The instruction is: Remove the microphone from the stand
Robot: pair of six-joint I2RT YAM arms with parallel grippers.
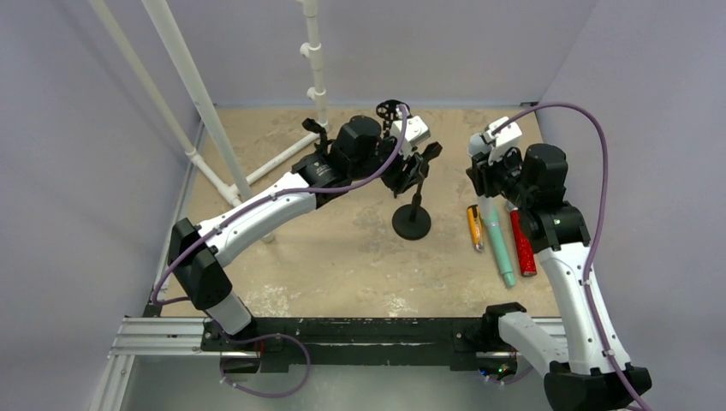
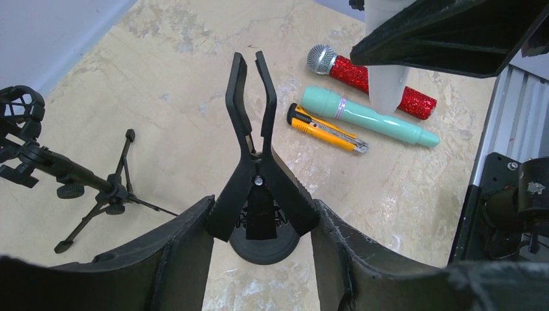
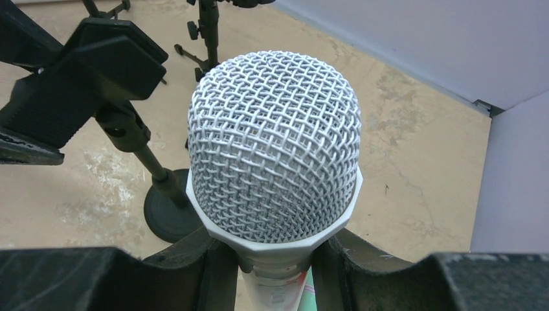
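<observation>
The right pincer [image 3: 275, 262] is clenched around the handle of the white microphone [image 3: 275, 149], holding it head uppermost, clear of the stand [image 1: 412, 214] and to its right. The left pincer [image 2: 259, 223] is opening around the handle end of the stand's black clip [image 2: 251, 103], whose two prongs stand slightly apart. On the bench [image 1: 342, 257] right of the stand lie an orange knife [image 1: 473, 227], a teal microphone [image 1: 499, 244] and a red microphone [image 1: 522, 244].
</observation>
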